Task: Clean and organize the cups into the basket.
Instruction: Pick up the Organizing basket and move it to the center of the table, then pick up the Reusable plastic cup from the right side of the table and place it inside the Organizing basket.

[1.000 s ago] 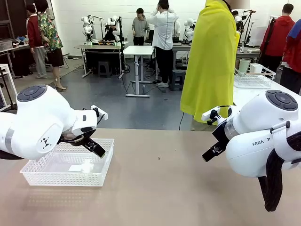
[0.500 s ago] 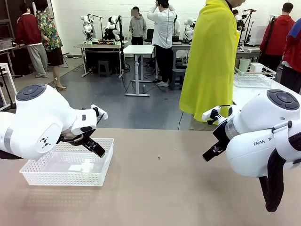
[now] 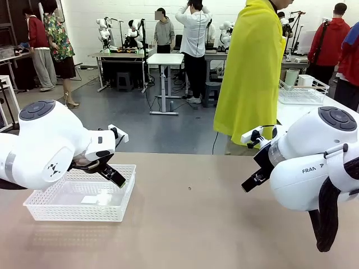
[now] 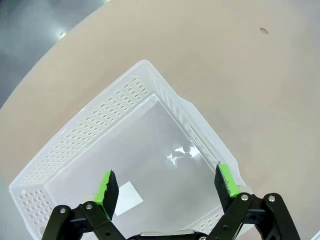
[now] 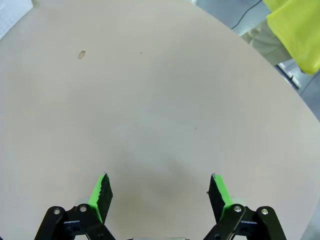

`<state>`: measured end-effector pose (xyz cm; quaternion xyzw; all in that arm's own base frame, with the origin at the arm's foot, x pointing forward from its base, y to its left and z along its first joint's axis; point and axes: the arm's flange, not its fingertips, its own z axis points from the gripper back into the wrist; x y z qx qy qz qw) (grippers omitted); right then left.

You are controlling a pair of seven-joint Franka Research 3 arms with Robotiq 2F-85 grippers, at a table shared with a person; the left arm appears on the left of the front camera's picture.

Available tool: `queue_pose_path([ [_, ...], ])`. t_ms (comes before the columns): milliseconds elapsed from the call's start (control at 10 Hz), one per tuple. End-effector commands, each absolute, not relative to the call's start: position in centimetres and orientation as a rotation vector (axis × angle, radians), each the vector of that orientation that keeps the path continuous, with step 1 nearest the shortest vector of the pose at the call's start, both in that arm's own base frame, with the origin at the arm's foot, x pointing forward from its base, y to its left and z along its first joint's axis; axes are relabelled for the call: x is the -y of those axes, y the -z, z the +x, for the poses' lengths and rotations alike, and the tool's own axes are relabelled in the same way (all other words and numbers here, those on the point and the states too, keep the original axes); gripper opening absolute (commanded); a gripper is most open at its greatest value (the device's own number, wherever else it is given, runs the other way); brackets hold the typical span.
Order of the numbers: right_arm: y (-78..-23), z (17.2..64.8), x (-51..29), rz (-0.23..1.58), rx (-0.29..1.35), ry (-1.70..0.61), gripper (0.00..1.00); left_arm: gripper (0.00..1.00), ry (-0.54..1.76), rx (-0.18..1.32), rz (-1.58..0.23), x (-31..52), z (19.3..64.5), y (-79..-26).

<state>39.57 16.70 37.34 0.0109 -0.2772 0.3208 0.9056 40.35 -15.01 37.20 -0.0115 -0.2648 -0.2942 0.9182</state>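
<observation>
Almost nothing of mine has moved since the earlier frame: both arms hang where they were, and only some people in the background have shifted a little. My left end effector hovers over the basket with its jaws spread wide and nothing between the green pads. The basket sits on the table on my left side, holding no cups, its long side running roughly across in front of me. My right end effector is likewise spread and empty, over bare table well apart from the basket. A pale green tumbler, possibly one of the cups, stands in a wire rack beyond my right arm. That arm is the nearer one for fetching, the left for placing.
</observation>
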Motion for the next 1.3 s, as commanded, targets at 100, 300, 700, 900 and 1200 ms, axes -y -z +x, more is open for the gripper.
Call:
queue_pose_path([
  [100, -40.1, 38.2, -16.6, -0.002, 0.592, -0.686, 1.00, 1.00, 0.642, 0.493, -0.013, 15.1, 39.7, -39.7],
  [300, -48.0, 35.4, -16.7, -0.062, 0.554, -0.695, 1.00, 1.00, 0.711, 0.385, 0.036, 15.8, 39.0, -47.9],
  [700, -60.5, 31.1, -16.8, -0.179, 0.570, -0.644, 1.00, 1.00, 0.713, 0.420, 0.036, 15.3, 38.2, -62.0],
  [900, -62.4, 30.1, -17.1, -0.198, 0.612, -0.626, 1.00, 1.00, 0.673, 0.450, 0.097, 15.1, 37.1, -64.0],
  [1200, -62.1, 29.7, -16.3, -0.150, 0.590, -0.663, 1.00, 1.00, 0.707, 0.430, 0.034, 15.2, 36.7, -63.8],
])
